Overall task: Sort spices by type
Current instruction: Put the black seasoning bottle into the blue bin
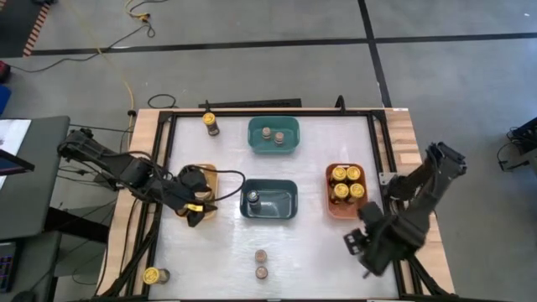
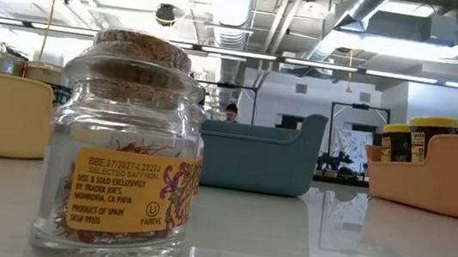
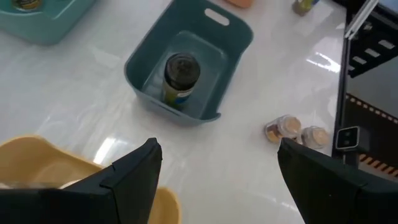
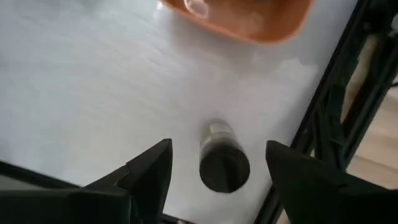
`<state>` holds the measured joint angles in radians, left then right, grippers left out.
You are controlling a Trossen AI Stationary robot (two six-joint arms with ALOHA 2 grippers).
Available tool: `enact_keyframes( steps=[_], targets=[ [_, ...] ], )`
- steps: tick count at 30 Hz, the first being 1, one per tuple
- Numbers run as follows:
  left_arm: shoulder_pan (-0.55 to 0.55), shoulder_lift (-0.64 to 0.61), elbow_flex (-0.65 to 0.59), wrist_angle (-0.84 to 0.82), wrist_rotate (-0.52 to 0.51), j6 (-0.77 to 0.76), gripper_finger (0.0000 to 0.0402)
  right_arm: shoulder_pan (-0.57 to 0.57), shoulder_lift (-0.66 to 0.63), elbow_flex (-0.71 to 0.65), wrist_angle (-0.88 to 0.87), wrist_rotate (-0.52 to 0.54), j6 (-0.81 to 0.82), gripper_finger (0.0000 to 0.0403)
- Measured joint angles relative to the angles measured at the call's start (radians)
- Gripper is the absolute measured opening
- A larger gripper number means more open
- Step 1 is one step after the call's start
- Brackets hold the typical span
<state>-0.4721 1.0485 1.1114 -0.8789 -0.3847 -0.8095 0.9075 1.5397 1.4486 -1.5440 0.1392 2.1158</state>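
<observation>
Right wrist view is showing the right gripper [image 4: 214, 168] hovering, jaws spread around a dark-lidded jar [image 4: 222, 158] standing between them, seemingly lining up a grasp.

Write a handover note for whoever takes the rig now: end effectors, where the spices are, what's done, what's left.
Left end effector: open, empty, above the yellow bin.
Right end effector: open, over a dark-lidded jar.
Done: four yellow-lidded jars in the orange bin, two small jars in the teal bin, one dark jar in the blue bin.
Left: two cork-topped jars, two loose yellow-lidded jars, the dark-lidded jar.
</observation>
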Motion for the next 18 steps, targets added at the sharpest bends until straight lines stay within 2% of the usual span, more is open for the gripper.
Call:
enact_keyframes(
  steps=[8,18],
  targets=[
    [0.000,0.000,0.000,0.026,-0.001,-0.026,0.0309,0.112,-0.049,-0.151,0.148,-0.014,0.119,0.0285],
    [0.000,0.000,0.000,0.025,-0.013,-0.058,0.0309,0.119,-0.064,-0.308,0.318,-0.077,0.113,0.0285]
  ],
)
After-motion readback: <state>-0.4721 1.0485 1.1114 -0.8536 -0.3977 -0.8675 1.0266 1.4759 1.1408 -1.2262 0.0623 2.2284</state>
